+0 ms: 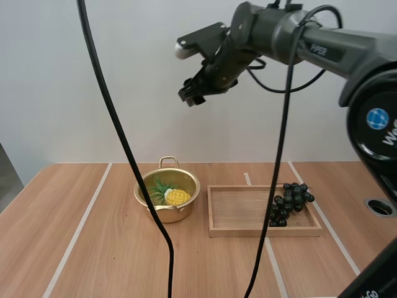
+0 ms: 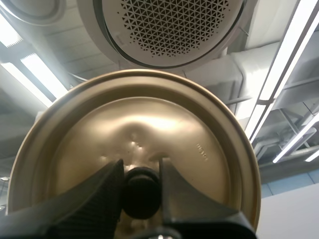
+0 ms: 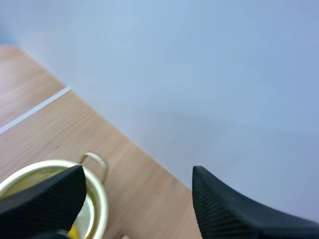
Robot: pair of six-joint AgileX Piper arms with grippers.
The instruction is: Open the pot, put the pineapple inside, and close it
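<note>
High view: pineapple [image 1: 175, 197] lies inside the open pot [image 1: 167, 215], just left of the wooden tray [image 1: 239, 210] w/ grapes [image 1: 288, 202] at its right end, & the right gripper [image 1: 193, 93] hangs high above the pot, prob. to leave room for the lid. Left wrist view: left gripper [image 2: 141, 169] is clamped on the black knob [image 2: 141, 193] of the lid [image 2: 149, 124], held aloft pointing at the ceiling, so the pot's mouth is free. Right wrist view: fingers apart, nothing between them, pot rim & handle below; I'd say only closing the pot remains.

Dark grey right arm [image 1: 273, 28], white lettering [image 1: 327, 51], blue round logo [image 1: 377, 118], black ribbed claw fingers [image 3: 229, 211]
</note>
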